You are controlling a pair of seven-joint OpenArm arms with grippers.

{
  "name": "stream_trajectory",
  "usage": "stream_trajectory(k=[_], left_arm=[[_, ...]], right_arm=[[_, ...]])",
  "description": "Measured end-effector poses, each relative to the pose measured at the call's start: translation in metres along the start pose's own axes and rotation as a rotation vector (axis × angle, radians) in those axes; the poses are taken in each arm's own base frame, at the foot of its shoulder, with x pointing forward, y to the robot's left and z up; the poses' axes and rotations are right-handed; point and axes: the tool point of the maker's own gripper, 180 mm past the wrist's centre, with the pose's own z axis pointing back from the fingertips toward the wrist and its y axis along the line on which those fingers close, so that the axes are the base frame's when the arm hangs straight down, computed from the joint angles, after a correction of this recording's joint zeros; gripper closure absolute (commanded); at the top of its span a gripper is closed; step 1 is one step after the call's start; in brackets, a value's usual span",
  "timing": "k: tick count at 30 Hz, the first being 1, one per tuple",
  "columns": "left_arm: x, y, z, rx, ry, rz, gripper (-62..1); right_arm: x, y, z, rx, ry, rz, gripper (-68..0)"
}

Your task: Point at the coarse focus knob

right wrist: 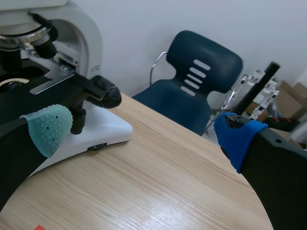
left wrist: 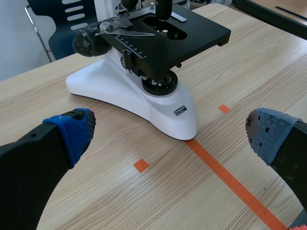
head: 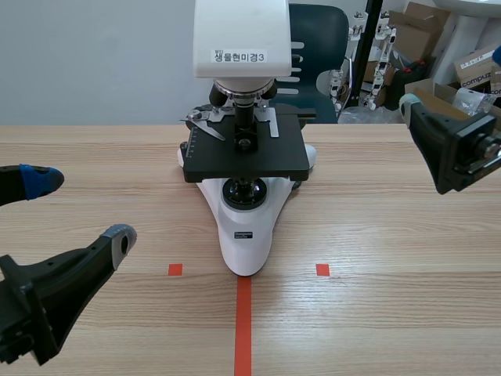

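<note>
Simply black, round coarse focus knob (right wrist: 106, 94)

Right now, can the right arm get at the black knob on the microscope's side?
Probably yes: the knob sits ahead of the open right end effector, with nothing seen between them.

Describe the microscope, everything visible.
The microscope stands upright on the wooden table, front tip meeting the red tape line. Glossy white base and head, the head bearing a printed label; matte black stage with a metal slide clip; objectives point down at it. Black knobs stick out at both sides. Nothing else touches it.
</note>
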Motion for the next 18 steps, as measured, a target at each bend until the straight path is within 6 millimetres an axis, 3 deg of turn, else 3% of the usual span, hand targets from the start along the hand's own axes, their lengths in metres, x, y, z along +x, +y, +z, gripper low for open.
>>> stream_trajectory(k=[2, 6, 10, 18], left_arm=[[0.0, 0.0, 0.0, 0.0, -0.001, 0.0, -62.3], [0.0, 0.0, 0.0, 0.0, 0.0, 0.0, -62.3], [0.0, 0.0, 0.0, 0.0, 0.0, 0.0, -62.3], [0.0, 0.0, 0.0, 0.0, 0.0, 0.0, -62.3]], right_arm=[[0.002, 0.004, 0.0, -0.031, -0.001, -0.005, -67.9], [-0.009, 0.036, 0.0, 0.032, 0.038, -0.038, -67.9], [-0.02, 0.054, 0.001, 0.057, 0.076, -0.034, -67.9], [-0.021, 0.059, 0.0, 0.059, 0.079, -0.03, -67.9]])
